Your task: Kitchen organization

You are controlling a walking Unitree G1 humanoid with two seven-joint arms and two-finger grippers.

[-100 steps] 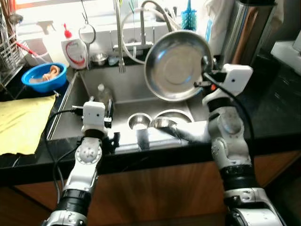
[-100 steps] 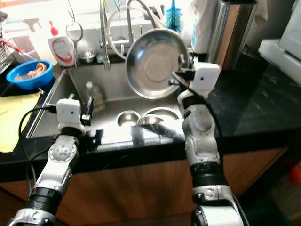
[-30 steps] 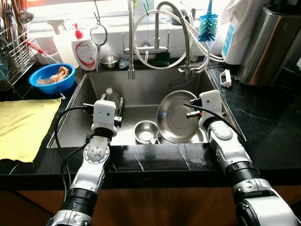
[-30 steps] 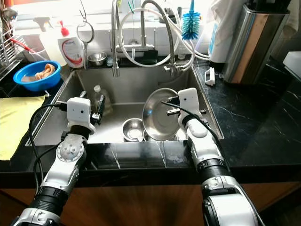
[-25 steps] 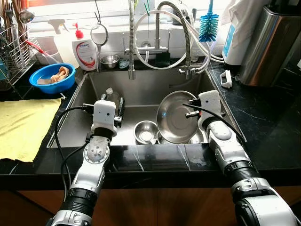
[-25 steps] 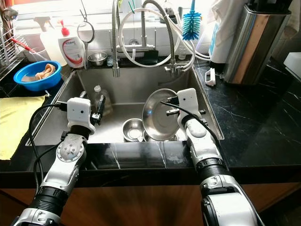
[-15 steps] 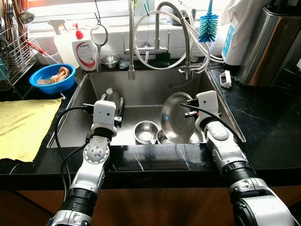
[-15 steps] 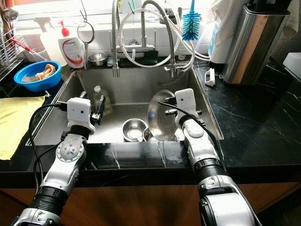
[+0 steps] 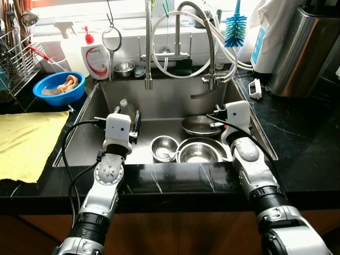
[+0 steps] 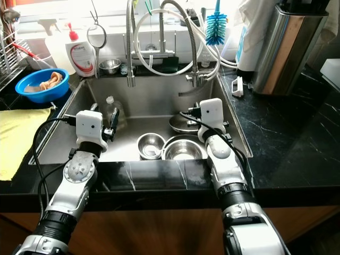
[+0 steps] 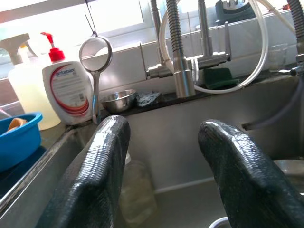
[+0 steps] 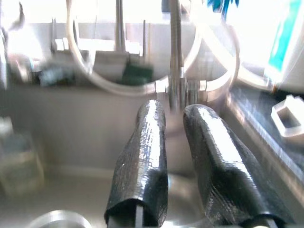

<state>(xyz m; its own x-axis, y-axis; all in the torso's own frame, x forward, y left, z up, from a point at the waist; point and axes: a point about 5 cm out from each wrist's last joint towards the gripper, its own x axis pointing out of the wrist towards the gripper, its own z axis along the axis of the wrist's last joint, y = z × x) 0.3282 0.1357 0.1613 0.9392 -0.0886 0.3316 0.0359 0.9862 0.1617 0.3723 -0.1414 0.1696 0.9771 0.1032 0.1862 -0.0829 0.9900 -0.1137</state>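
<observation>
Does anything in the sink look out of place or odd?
One thing: a clear plastic bottle stands in the sink's left part, among the steel bowls and the pan. Nothing looks spilled or damaged.

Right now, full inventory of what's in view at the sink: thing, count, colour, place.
Sink: 1, steel, set in black counter.
Steel pan: 1, silver, sink floor, rear right.
Large steel bowls: 2, one nested in the other, silver, sink front.
Small steel bowl: 1, silver, left of the large bowls.
Clear bottle: 1, sink, left side.
Tiny steel bowl: 1, silver, back ledge.
Soap bottle: 1, white with red pump, back left.
Blue bowl: 1, left counter.
Yellow cloth: 1, left counter.
Bottle brush: 1, blue, back right.
Faucets: 2, steel, hoses behind.
Left claw: open, above the sink's left.
Right claw: fingers slightly apart, above the pan.
</observation>
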